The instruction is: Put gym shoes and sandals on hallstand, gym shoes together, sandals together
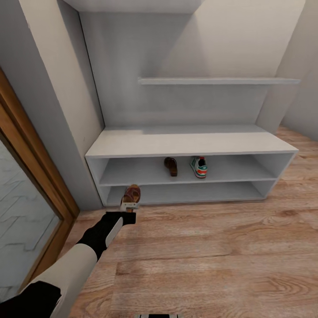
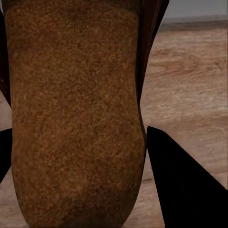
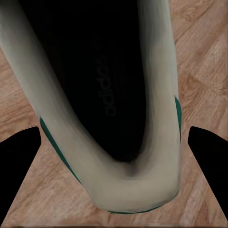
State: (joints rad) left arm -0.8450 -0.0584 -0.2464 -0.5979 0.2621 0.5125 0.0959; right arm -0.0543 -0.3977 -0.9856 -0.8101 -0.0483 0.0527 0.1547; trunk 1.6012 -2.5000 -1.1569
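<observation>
Head view, sandal (image 1: 131,194) in left end effector (image 1: 129,206)

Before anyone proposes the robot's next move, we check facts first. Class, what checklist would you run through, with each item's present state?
1. Left claw grips the held sandal: ok.
2. Held sandal rests on the hallstand: not ok. It is in the claw at the lower shelf's front left end.
3. Held sandal is next to the shelved sandal: not ok. That one lies on the shelf above.
4. Right claw grips the second gym shoe: cannot tell. Its fingers flank the shoe over the floor.
5. There is room beside the shelved gym shoe: ok. The shelf is bare to its right.
</observation>
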